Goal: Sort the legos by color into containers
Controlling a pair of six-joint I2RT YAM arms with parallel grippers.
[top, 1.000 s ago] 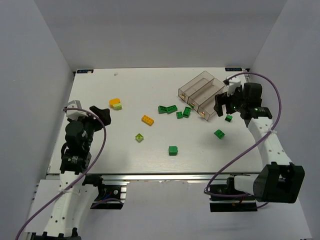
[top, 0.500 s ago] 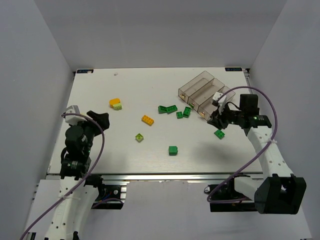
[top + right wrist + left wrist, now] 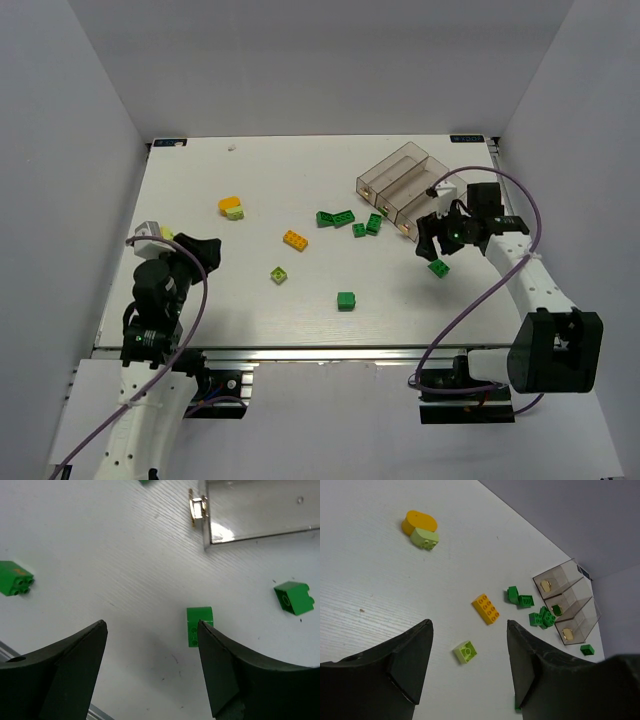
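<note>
Three joined clear smoky bins [image 3: 402, 183] stand at the back right and look empty. Dark green bricks lie in a cluster [image 3: 336, 217] left of the bins, one at the near middle [image 3: 346, 300] and one at the right [image 3: 438, 267]. An orange brick [image 3: 294, 239] and a lime brick [image 3: 278, 275] lie mid-table. My right gripper [image 3: 432, 247] is open and empty, low over the right green brick [image 3: 199, 626], which sits beside its right finger [image 3: 220, 665]. My left gripper [image 3: 205, 245] is open and empty at the left, with the lime brick [image 3: 466, 651] ahead between its fingers.
A rounded orange piece [image 3: 229, 204] with a lime brick [image 3: 236, 212] against it lies at the back left. Another dark green brick [image 3: 294, 597] lies right of my right gripper, near the end of a bin [image 3: 255, 510]. White walls close in both sides.
My right gripper has swung from beside the bins' near end toward the table's middle and down over the right green brick. My left gripper has drawn back slightly toward the near edge.
</note>
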